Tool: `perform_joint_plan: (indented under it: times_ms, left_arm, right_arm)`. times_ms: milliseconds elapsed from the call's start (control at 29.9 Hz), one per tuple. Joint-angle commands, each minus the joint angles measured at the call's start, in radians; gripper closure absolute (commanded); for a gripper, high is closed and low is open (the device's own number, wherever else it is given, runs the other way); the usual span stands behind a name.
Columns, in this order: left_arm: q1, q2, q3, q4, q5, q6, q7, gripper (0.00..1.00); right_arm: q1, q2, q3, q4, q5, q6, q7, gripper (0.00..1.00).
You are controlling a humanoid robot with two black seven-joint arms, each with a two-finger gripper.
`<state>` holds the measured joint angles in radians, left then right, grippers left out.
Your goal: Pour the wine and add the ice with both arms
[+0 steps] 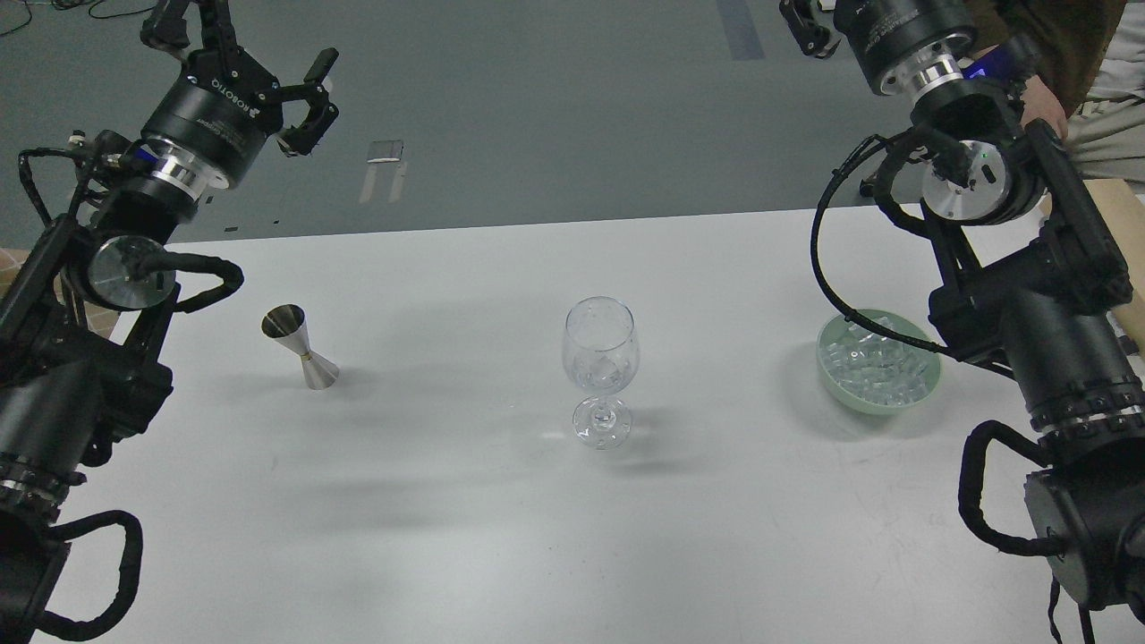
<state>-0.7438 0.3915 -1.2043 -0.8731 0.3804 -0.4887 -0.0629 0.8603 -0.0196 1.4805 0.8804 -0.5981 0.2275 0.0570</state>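
Wine glass [600,358] stands upright at table centre; a clear cube or so seems to sit in the bowl, not certain. Judged fragile, thin-walled, top-heavy: best left standing, or steadied low at stem/base. Ice [877,367] is heaped in a green bowl [836,380] to the right, partly hidden by the right arm. Cubes judged small, hard, slippery; pinch one at a time, w/ light grip. Steel jigger [301,347] stands left of the glass, well apart; light, rigid, narrow waist suits a side grasp. Left gripper [246,63] is raised beyond the far-left table edge, fingers spread wide, nothing held. Right gripper [809,27] is cut by the top edge at far right; opening cannot be told. White table [447,537] otherwise noted.
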Motion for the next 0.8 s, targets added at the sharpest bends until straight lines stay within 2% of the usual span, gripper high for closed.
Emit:
perform_joint_plan:
  times_ms: [0,67,167,234,501,769]
  left_arm:
    - [0.001,0.0,-0.001,0.002,0.0,0.0,0.0,0.02]
    - [0.001,-0.002,-0.001,0.002,0.0,0.0,-0.001,0.02]
    - [0.001,-0.006,-0.001,0.002,0.0,0.0,-0.001,0.02]
    - [0.001,-0.011,-0.001,0.002,0.0,0.0,-0.001,0.02]
    - [0.001,-0.019,-0.001,0.003,-0.002,0.0,-0.001,0.02]
    - [0.001,-0.019,-0.001,0.003,-0.008,0.0,-0.001,0.02]
  right_arm:
    - [0.005,-0.011,-0.009,-0.04,0.079,0.016,-0.04,0.07]
    - [0.003,-0.02,-0.016,-0.043,0.086,0.035,-0.089,0.07]
    - [-0.003,-0.045,-0.019,-0.043,0.086,0.09,-0.124,0.06]
    - [-0.004,-0.057,-0.031,-0.043,0.084,0.118,-0.126,0.05]
    - [-0.007,-0.057,-0.029,-0.043,0.081,0.119,-0.111,0.0]
    - [-0.024,-0.054,-0.029,-0.044,0.08,0.116,-0.108,0.0]
